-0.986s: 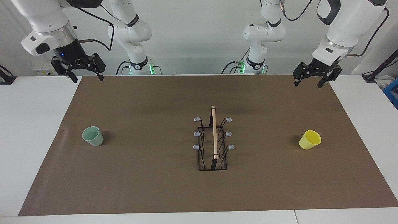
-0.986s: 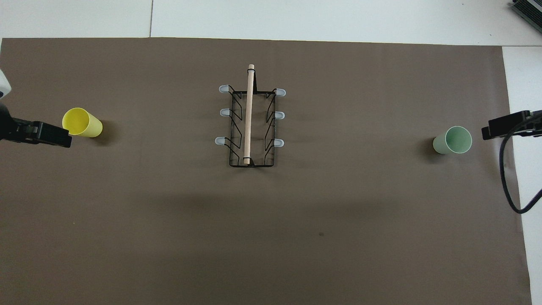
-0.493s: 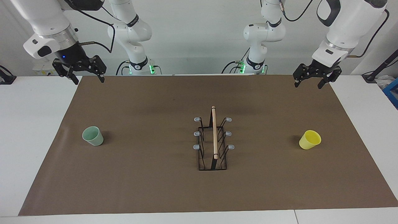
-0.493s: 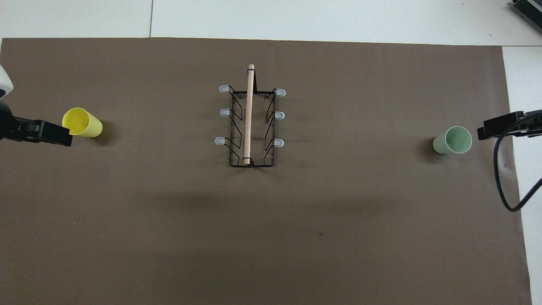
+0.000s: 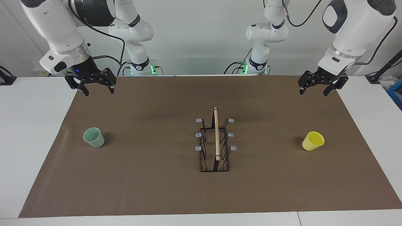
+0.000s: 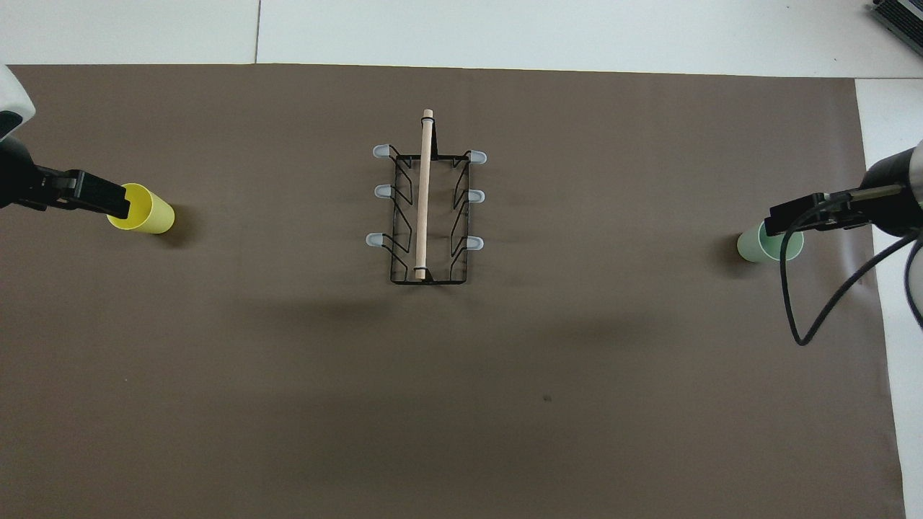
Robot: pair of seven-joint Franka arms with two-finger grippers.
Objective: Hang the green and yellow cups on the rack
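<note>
The black wire rack [image 5: 215, 145] [image 6: 427, 209] with its wooden rod stands mid-mat, nothing on its grey-tipped prongs. A mint green cup [image 5: 93, 137] [image 6: 753, 249] stands mouth up toward the right arm's end. Toward the left arm's end, the yellow cup [image 5: 313, 141] [image 6: 150, 215] also stands mouth up. My right gripper [image 5: 99, 93] [image 6: 775, 225] hangs open, high over the mat's edge by the robots. From overhead it overlaps the green cup's rim without touching it. My left gripper [image 5: 313, 93] [image 6: 119, 205] hangs open in the same way, clear of the yellow cup.
A brown mat [image 5: 157, 188] covers most of the white table [image 5: 31, 125]. A black cable [image 6: 815, 303] loops down from the right arm. A blue object [image 5: 397, 91] sits off the table at the left arm's end.
The right gripper has come down and moved inward over the mat, toward the green cup. The left gripper has shifted slightly toward the yellow cup. Cups and rack have not moved.
</note>
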